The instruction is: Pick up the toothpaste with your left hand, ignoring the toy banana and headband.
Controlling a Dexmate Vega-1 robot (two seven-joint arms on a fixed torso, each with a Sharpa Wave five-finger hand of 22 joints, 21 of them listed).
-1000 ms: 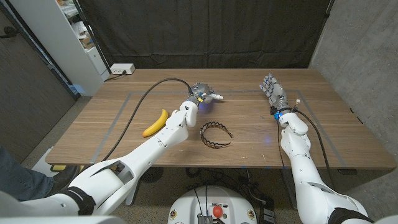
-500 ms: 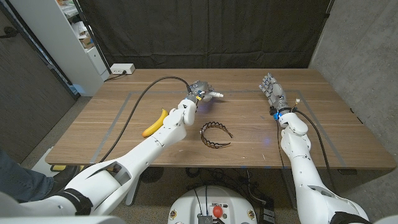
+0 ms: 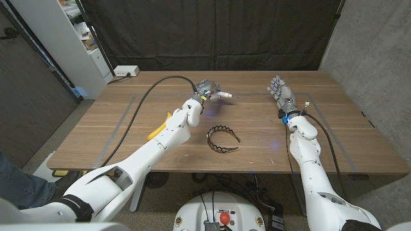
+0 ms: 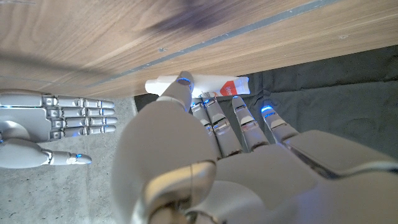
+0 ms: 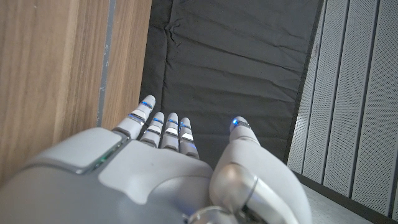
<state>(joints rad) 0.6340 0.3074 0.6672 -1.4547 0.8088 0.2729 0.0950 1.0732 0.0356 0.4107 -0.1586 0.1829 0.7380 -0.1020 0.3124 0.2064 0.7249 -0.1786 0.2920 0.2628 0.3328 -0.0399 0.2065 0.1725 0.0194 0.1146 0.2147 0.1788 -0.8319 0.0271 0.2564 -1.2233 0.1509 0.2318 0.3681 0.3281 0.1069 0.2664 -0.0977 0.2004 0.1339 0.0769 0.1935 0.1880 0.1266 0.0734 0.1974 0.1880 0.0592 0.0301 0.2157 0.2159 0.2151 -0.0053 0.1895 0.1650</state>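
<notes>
The toothpaste (image 3: 221, 95) is a white tube with a red patch at one end, held in the left hand (image 3: 205, 90) over the far middle part of the table (image 3: 334, 128). In the head view its long axis runs roughly level and across the table, with the free end sticking out of the hand toward the robot's right. It is clear of the wood, no longer touching it. In the left wrist view the tube (image 4: 205, 85) lies crosswise beyond the fingertips, with the thumb (image 4: 180, 93) pressed against it on one side and the other fingers (image 4: 242, 118) curled to it from the other, so the left hand is closed around the toothpaste.

The right hand (image 3: 280, 92) stands near the table's far right part, well apart from the tube, fingers straight and slightly spread, holding nothing. The left wrist view shows it (image 4: 50, 124) too, fingers extended; in the right wrist view the hand (image 5: 168, 162) has its fingers stretched out with nothing between them.

Nearer the robot, the banana (image 3: 158, 130) lies partly hidden behind the left forearm. The black headband (image 3: 222, 139) lies on the table in the middle, just right of that arm. A black cable (image 3: 138, 112) curves over the table to the left wrist.
</notes>
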